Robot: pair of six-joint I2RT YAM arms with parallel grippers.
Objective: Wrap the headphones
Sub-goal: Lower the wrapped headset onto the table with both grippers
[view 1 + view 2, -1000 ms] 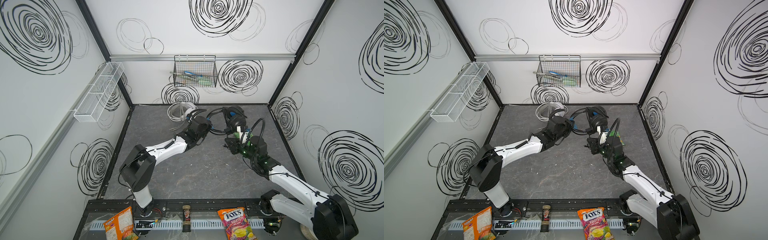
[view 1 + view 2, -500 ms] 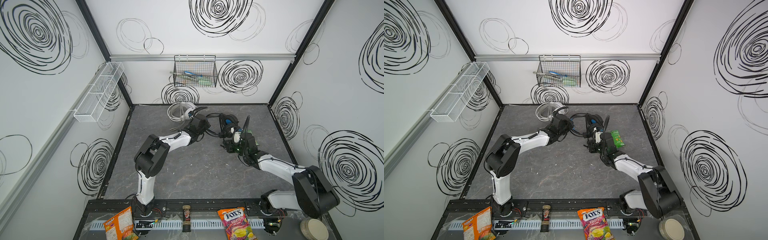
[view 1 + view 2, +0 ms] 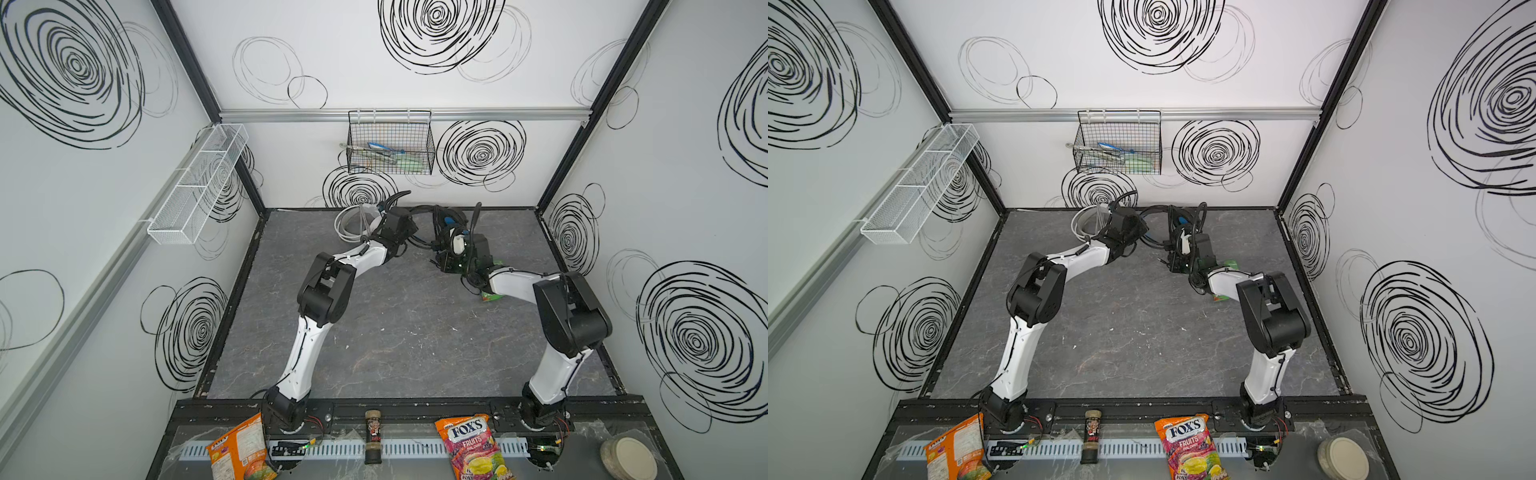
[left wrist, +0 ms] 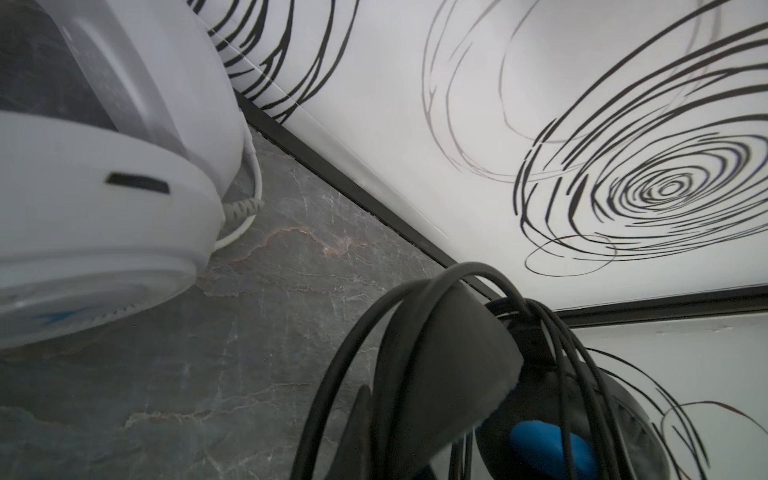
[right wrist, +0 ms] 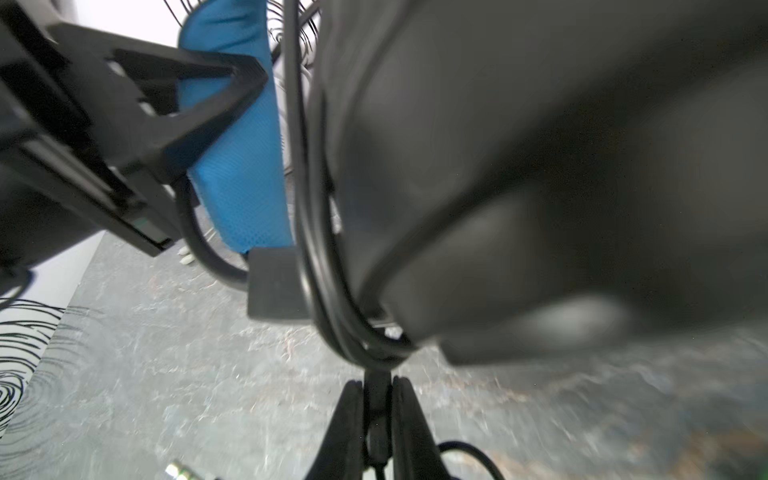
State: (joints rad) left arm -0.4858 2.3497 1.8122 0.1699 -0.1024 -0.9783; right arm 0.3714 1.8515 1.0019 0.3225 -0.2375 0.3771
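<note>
We find that within the last second both arms have drawn in toward 12 o'clock on the table (image 3: pixel 395 332), and the right arm's elbow, then high near the front, now stands lower and further in over the table. The black headset (image 3: pixel 448 222) has gone with them and is held at about 12 o'clock. The left gripper (image 3: pixel 413 237) is closed on its blue-lined headband. The right gripper (image 5: pixel 377 386) has come up close beneath it, jaws narrow and pinching the cable (image 5: pixel 316 270). Several turns of that cable already lie round the band. We judge that another turn is being laid, so this wrap is under way but not finished. The white headset (image 4: pixel 104 187) lies at 11 o'clock, just beside the left gripper, with no gripper on it. Legible writing: "FOX'S FRUITS" on the sweets bag (image 3: pixel 473 446) at 5 o'clock on the front ledge. The orange packet (image 3: pixel 239 455) at 7 o'clock carries print too small to read.
</note>
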